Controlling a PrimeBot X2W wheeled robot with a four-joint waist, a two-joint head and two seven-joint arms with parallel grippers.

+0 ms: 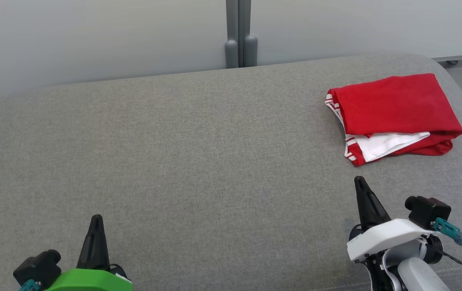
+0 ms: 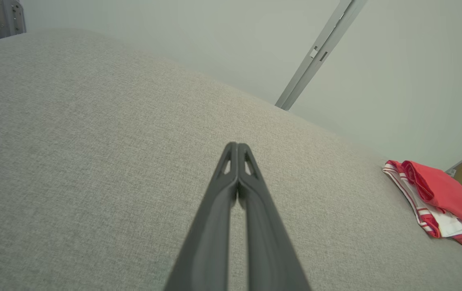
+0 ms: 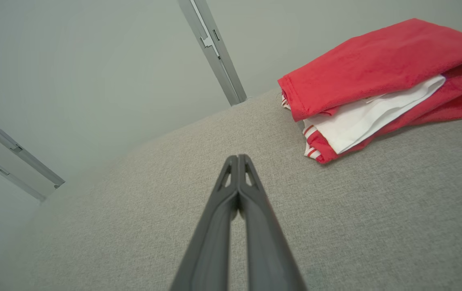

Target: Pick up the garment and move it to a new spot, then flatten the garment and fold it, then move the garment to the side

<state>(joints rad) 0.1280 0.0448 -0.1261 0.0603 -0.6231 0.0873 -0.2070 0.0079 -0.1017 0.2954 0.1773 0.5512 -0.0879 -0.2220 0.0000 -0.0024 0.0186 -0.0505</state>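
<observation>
Lying folded near the far right corner of the grey cushion point(image 1: 174, 141), the red-and-white garment point(image 1: 393, 109) is sitting untouched. The left pincer point(image 1: 96, 220) is showing clenched and empty by the near left edge; the right pincer point(image 1: 359, 182), also clenched and empty, is pointing at the garment from the near side.

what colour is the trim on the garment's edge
Red and white stripes on the garment trim, clearest in the right wrist view.
</observation>
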